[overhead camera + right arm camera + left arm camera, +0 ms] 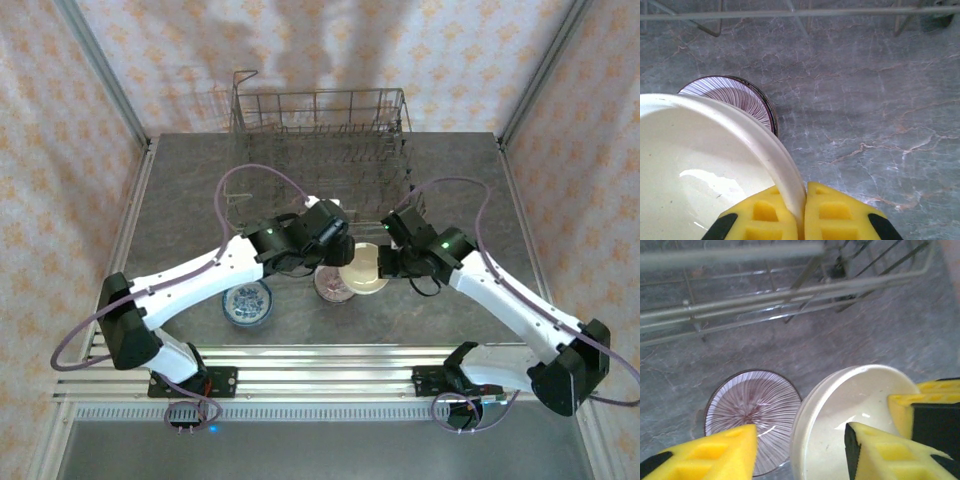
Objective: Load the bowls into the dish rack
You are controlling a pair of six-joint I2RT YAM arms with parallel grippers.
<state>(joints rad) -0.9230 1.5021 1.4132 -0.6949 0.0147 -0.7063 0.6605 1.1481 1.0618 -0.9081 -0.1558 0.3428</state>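
The cream bowl [705, 165] is pinched at its rim by the clenched right gripper [801, 200], near the dish rack [320, 140]. Glazed ceramic is judged rigid, slippery and breakable, so a rim grasp is advised. The left gripper [800, 452] is held released.

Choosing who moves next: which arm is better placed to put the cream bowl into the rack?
Right. The right gripper is shut on the cream bowl at its rim, with the dish rack just beyond. The left gripper hangs open above the striped bowl, holding nothing.

Bare tbl [875, 110] before rack [840, 11] wall
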